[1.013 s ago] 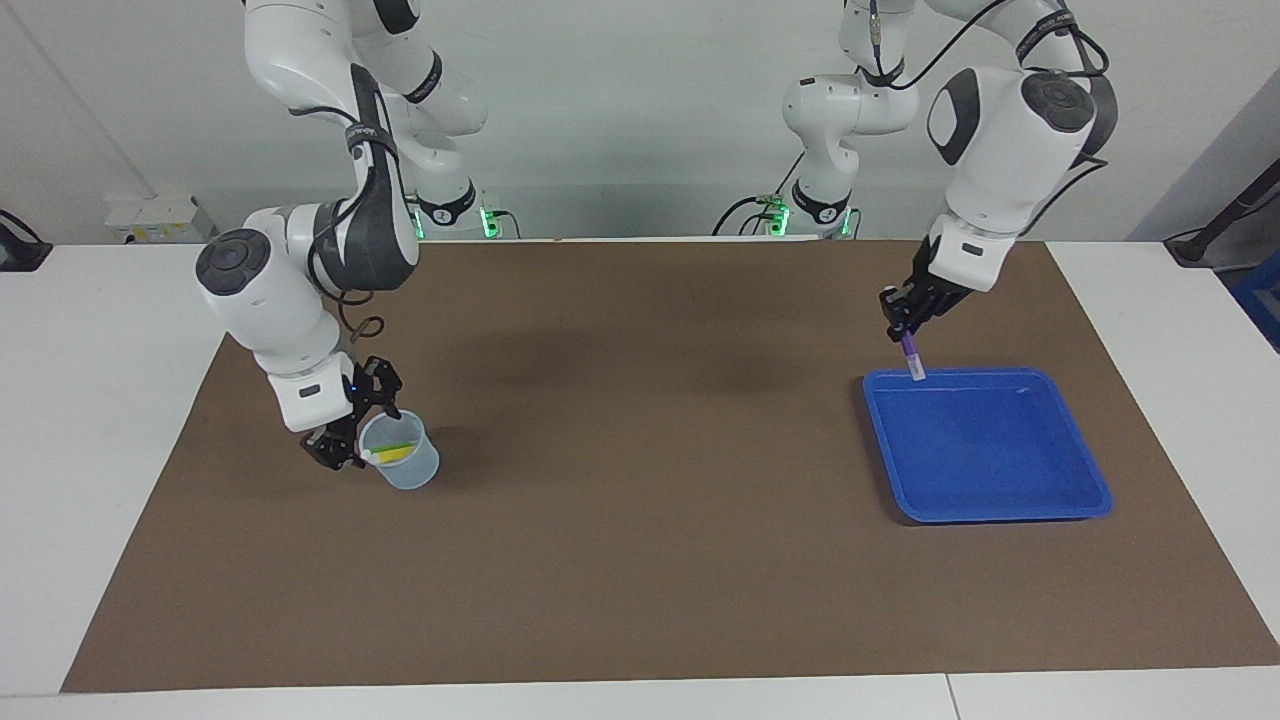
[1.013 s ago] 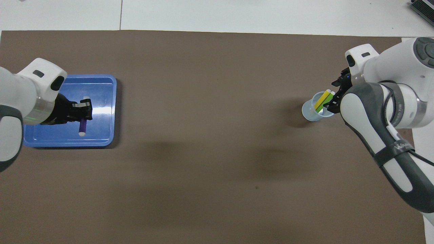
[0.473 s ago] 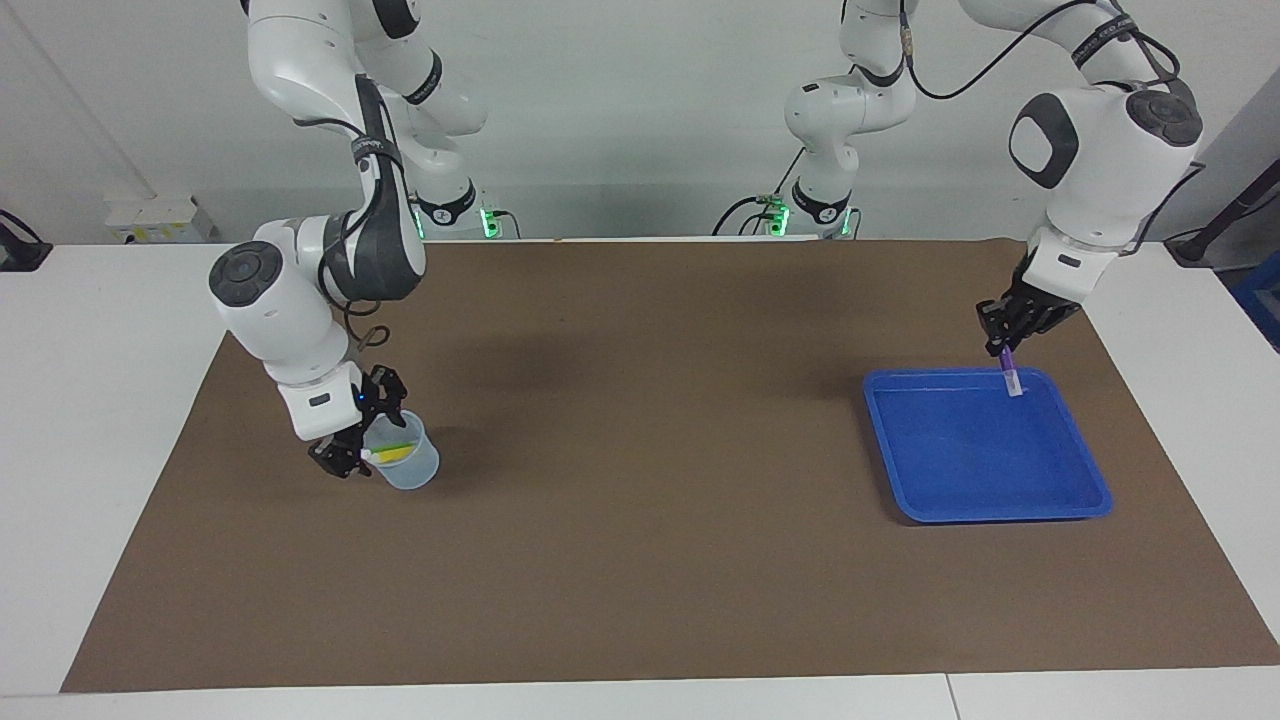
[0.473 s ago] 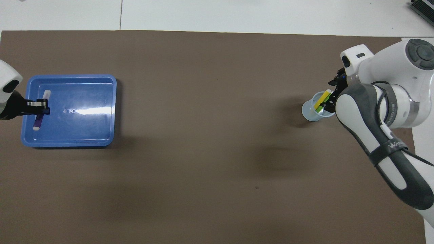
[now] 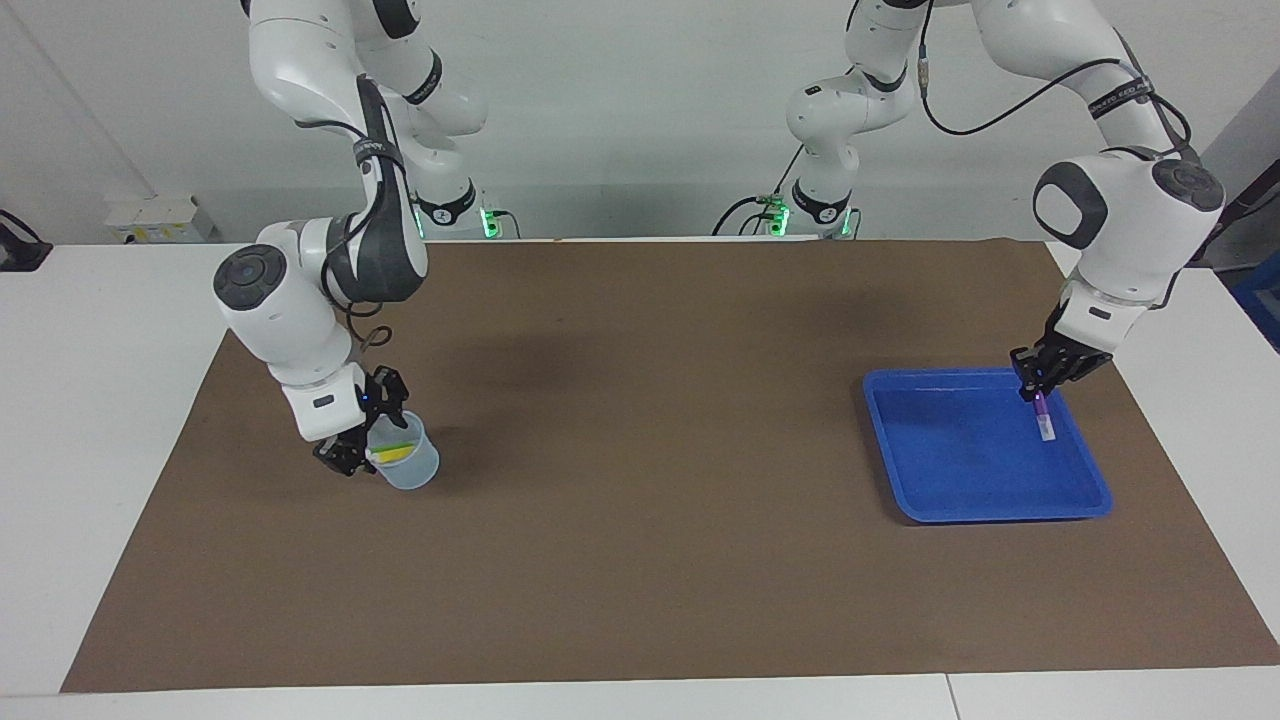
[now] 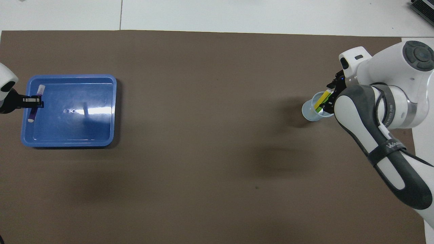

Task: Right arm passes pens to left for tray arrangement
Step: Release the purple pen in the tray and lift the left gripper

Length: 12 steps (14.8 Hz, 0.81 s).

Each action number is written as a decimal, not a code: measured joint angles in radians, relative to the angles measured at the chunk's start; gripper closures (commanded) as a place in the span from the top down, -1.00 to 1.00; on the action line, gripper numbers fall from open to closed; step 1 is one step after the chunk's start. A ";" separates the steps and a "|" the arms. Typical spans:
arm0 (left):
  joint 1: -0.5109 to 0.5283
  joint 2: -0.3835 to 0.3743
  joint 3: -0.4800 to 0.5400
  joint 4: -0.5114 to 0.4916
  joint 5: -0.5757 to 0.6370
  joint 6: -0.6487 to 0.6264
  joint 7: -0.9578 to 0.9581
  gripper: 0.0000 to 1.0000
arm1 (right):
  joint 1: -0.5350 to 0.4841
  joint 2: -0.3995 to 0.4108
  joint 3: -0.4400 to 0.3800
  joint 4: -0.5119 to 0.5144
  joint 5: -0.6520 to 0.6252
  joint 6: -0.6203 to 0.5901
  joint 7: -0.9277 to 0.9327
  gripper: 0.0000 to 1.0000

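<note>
— Facing view, starting at the cup [image 5: 410,465]: what's new?
— The right gripper [image 5: 352,455] is at its rim. The yellow pen [image 5: 392,455] and green pen [image 5: 400,446] are inside. The gripper is mostly open; whether it's closing, I can't tell.
— And the tray [image 5: 985,510]?
— The left gripper [image 5: 1038,385], pinching the purple pen [image 5: 1043,415], has slid across it and dipped low. I think it will lay the pen down.
</note>
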 measured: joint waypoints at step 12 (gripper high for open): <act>0.073 0.231 -0.006 0.007 0.086 0.263 0.081 -1.00 | 0.000 -0.004 0.000 -0.001 0.000 -0.005 0.011 -0.55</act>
